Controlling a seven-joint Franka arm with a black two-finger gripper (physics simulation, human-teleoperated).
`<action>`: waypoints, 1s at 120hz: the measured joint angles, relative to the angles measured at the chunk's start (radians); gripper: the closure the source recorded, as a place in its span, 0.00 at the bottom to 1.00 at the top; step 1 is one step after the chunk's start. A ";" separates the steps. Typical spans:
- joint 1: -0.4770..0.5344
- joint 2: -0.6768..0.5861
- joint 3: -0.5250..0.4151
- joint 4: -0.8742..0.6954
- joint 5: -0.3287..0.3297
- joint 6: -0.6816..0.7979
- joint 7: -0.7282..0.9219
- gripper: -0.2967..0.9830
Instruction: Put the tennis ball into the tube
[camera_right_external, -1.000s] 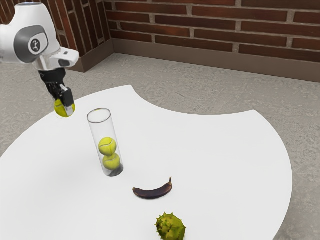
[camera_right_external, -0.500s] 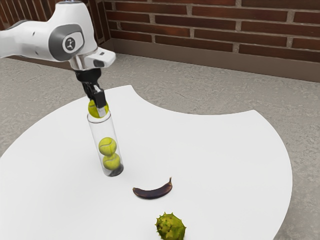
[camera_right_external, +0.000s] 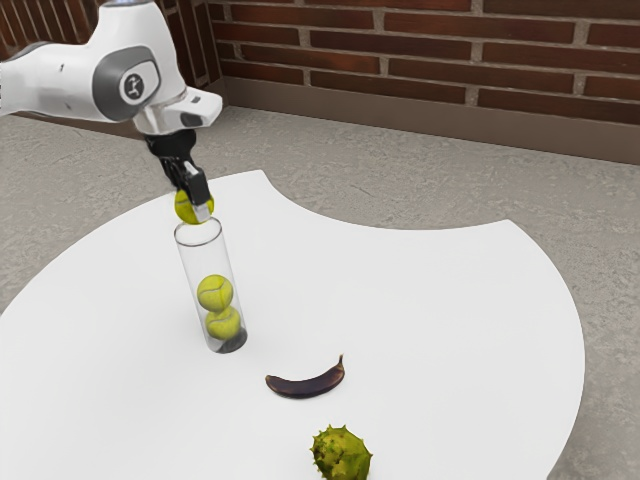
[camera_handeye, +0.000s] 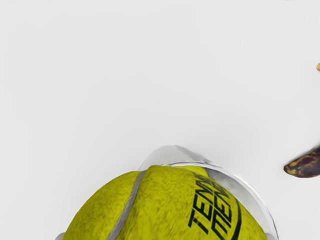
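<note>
Ball (camera_right_external: 184, 207) on the move: up it goes, a touch higher than half a second ago and a shade toward the exterior view's left, carried by the hand (camera_right_external: 172, 150); the tube (camera_right_external: 191, 275) hasn't budged!
Jaws: closed around the ball, one finger on either side, nothing let go.
Ball's spot: just above the tube's mouth, not in it; two more balls (camera_right_external: 219, 308) sit stacked inside.
Mouth: here's the tricky bit, more rim peeks out on the banana's (camera_right_external: 305, 382) side in the wrist view, so I'd say a small nudge that way, ball centred, before any drop.
Descent: straight down from there, slowly, ball's underside inside the rim first; catch the edge and the tube could tip.
Release: low over the opening, jaws easing apart just enough, as wide-spread fingers might knock the rim; then straight up and out.
Hand: pointing down with a slight lean, its tips angled toward the exterior view's right; squaring it over the tube looks wise.
Arm (camera_right_external: 60, 80): reaching in from the exterior view's left, wrist high above the counter (camera_right_external: 440, 330), plenty of height to work with.
</note>
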 joint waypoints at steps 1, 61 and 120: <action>-0.001 0.001 0.000 0.000 0.000 0.001 0.000 0.49; -0.002 0.009 -0.001 -0.022 -0.006 0.006 0.000 0.40; -0.010 -0.053 0.010 0.073 -0.016 -0.142 -0.053 0.25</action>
